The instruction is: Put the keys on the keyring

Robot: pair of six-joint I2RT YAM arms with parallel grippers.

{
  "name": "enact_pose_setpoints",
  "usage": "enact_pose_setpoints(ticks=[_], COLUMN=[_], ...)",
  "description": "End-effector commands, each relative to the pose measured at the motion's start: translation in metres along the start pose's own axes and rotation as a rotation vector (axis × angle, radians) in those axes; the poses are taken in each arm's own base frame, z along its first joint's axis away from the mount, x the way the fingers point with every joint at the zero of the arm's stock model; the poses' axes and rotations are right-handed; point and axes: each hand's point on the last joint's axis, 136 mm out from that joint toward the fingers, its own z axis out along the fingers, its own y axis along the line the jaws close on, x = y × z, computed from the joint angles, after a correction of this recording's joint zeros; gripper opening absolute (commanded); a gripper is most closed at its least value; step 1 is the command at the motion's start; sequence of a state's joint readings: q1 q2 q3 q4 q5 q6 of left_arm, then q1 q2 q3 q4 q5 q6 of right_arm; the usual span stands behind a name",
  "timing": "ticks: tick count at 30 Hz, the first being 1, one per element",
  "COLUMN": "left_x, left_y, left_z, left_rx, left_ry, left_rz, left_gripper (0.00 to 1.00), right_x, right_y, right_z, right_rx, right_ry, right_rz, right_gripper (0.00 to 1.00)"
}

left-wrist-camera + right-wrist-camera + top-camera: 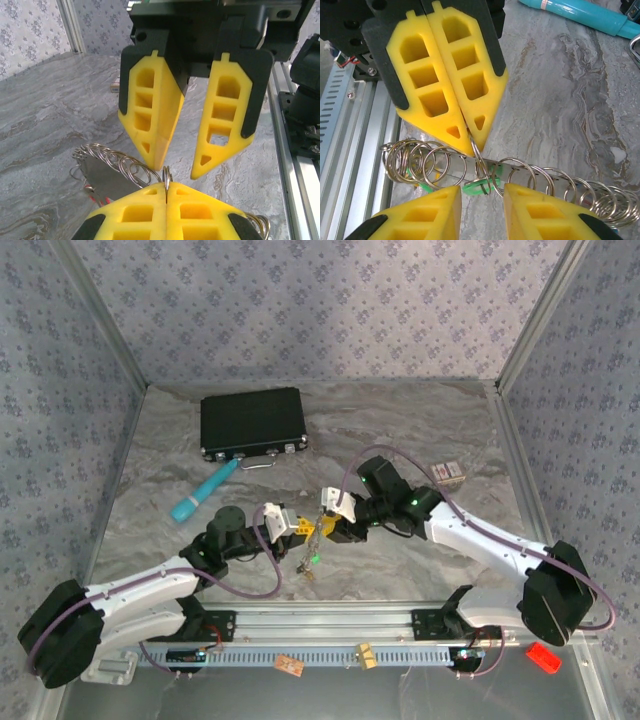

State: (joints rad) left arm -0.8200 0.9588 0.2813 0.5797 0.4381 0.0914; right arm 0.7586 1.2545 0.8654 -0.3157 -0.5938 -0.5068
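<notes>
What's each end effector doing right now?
Left end effector: closed, pinching the keyring.
Right end effector: open, gripping nothing.

Mid-table, the left gripper (300, 528) and right gripper (327, 527) stand tip to tip, leaving no passage between them. The keyring (479, 160), pinched by the left one, lies at the mouth of the right one's parted fingers. The teal tube (203, 492) and black case (253, 423) block the far left, and a small box (450, 473) sits far right. The table (420, 420) between case and box looks bare, though its creased covering may hide small things.
</notes>
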Motion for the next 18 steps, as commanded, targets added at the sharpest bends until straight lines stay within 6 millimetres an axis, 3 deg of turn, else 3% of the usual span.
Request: enact_pose_setpoints(ticks=[1, 7, 12, 13, 14, 16, 18], left_x=[-0.027, -0.03, -0.03, -0.03, -0.028, -0.023, -0.017], left_y=[-0.005, -0.006, -0.005, -0.004, -0.002, 0.002, 0.003], left_z=[-0.004, -0.003, -0.004, -0.004, -0.003, -0.002, 0.0], left_rx=[0.026, 0.033, 0.028, 0.025, 0.014, -0.007, -0.011], left_ry=[-0.106, -0.115, -0.116, -0.113, -0.102, -0.071, -0.035], left_rz=[0.034, 0.037, 0.035, 0.033, 0.027, 0.02, 0.022], left_gripper=[0.0, 0.0, 0.0, 0.0, 0.02, 0.22, 0.27], right_x=[-0.014, -0.019, -0.02, -0.022, -0.022, -0.022, -0.022], right_y=[0.0, -0.001, -0.001, -0.001, -0.001, -0.001, 0.0], right_z=[-0.002, 0.001, 0.001, 0.0, -0.001, -0.004, -0.007], right_rx=[-0.013, -0.03, -0.036, -0.034, -0.034, -0.03, -0.024], right_ry=[-0.071, -0.087, -0.087, -0.088, -0.082, -0.066, -0.033], right_rz=[0.008, 0.003, -0.002, -0.007, -0.013, -0.029, -0.054], right_gripper=[0.27, 0.2, 0.0, 0.0, 0.0, 0.0, 0.0])
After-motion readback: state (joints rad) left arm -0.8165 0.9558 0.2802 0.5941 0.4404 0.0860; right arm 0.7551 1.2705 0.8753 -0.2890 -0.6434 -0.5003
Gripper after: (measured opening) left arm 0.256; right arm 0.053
